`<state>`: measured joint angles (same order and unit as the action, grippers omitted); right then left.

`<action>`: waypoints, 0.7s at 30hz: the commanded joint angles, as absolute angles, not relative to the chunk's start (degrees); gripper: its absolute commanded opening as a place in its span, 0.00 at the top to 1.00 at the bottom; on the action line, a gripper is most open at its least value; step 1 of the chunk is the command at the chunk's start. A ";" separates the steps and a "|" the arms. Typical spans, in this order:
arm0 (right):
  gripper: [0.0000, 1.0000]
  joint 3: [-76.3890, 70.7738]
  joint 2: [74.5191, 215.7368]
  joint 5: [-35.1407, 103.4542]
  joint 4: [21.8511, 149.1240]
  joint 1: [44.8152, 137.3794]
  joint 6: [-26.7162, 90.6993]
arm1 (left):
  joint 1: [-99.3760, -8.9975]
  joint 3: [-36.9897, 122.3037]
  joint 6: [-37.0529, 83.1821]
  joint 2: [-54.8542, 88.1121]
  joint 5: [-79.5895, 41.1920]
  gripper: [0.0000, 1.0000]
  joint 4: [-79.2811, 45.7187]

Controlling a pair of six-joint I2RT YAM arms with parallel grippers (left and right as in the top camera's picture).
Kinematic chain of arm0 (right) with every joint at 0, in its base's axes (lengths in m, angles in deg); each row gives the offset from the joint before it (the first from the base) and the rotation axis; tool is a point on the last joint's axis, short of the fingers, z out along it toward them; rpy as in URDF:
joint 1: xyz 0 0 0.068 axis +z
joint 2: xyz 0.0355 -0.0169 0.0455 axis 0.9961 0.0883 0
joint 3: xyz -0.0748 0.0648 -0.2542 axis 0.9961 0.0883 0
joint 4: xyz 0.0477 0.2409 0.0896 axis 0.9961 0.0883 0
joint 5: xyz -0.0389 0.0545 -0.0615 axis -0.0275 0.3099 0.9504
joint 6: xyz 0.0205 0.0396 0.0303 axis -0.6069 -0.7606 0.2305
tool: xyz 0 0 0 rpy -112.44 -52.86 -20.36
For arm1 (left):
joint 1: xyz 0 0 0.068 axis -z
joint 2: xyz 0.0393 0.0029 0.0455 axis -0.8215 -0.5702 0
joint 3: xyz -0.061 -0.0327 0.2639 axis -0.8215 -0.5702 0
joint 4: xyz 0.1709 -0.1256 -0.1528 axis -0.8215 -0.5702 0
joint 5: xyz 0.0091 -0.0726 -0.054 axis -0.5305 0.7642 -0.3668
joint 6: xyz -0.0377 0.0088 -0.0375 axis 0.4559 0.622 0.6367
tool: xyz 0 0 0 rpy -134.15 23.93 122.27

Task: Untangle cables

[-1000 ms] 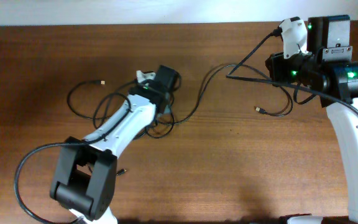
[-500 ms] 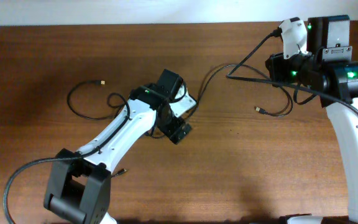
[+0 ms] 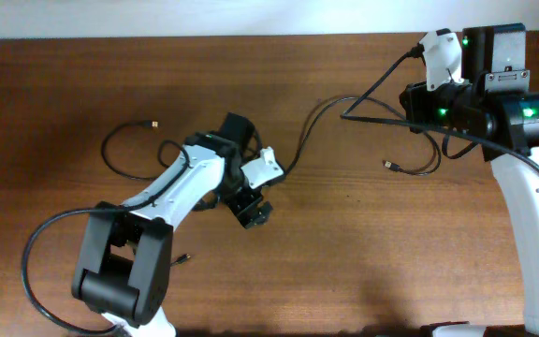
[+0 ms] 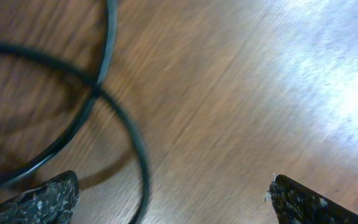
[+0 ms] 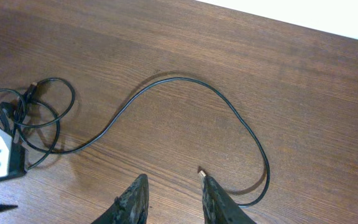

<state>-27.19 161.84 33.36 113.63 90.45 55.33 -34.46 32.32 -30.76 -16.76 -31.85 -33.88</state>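
Observation:
Thin black cables lie tangled at the table's middle left (image 3: 171,154), with a gold-tipped end (image 3: 153,123) on the far-left loop. One long cable (image 3: 302,131) runs right to a gold-tipped plug (image 3: 388,165). My left gripper (image 3: 253,210) is open and empty, low over the wood just right of the tangle. In the left wrist view (image 4: 173,199) two crossing strands (image 4: 96,91) lie ahead, and one passes between the jaws near the left finger. My right gripper (image 5: 174,202) is open and empty above the plug (image 5: 200,172), which shows beside its right finger.
A small loose plug (image 3: 185,256) lies near the left arm's base. The right arm's own thicker black cables (image 3: 372,89) hang in a V over the back right. The table's far edge meets a white wall (image 3: 251,14).
My left gripper has swung off the tangle, toward the front and right, and turned; it now sits slightly nearer and left of where it was half a second ago. The right arm has not moved.

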 commanded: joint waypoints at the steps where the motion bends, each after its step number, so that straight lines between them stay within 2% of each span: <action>1: 0.71 -28.15 162.49 33.86 113.39 90.98 55.71 | -36.80 32.43 -31.68 -16.74 -31.48 0.00 -33.86; 13: 0.71 -28.15 162.58 33.84 113.43 90.98 55.71 | -37.41 25.48 -31.65 -16.78 -25.78 0.00 -28.77; 14: 0.71 -28.15 162.58 33.84 113.43 90.98 55.71 | -37.41 25.37 -31.65 -16.78 -25.78 0.07 -28.70; 15: 0.71 -28.15 162.58 33.86 113.43 90.98 55.71 | -37.41 25.37 -31.65 -16.78 -25.76 0.32 -28.70; 16: 0.71 -28.15 162.58 33.86 113.41 90.98 55.71 | -37.41 25.39 -31.54 -16.78 -25.76 0.73 -28.59; 17: 0.71 -28.15 162.58 33.86 113.41 90.98 55.71 | -37.41 25.39 -30.52 -16.78 -25.78 1.00 -28.20; 21: 0.71 -28.15 162.58 33.86 113.43 90.98 55.71 | -37.41 25.39 -30.54 -16.78 -25.73 1.00 -28.18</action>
<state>-27.19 162.08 33.38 113.58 90.45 55.36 -37.28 25.81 -30.98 -16.76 -27.18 -28.18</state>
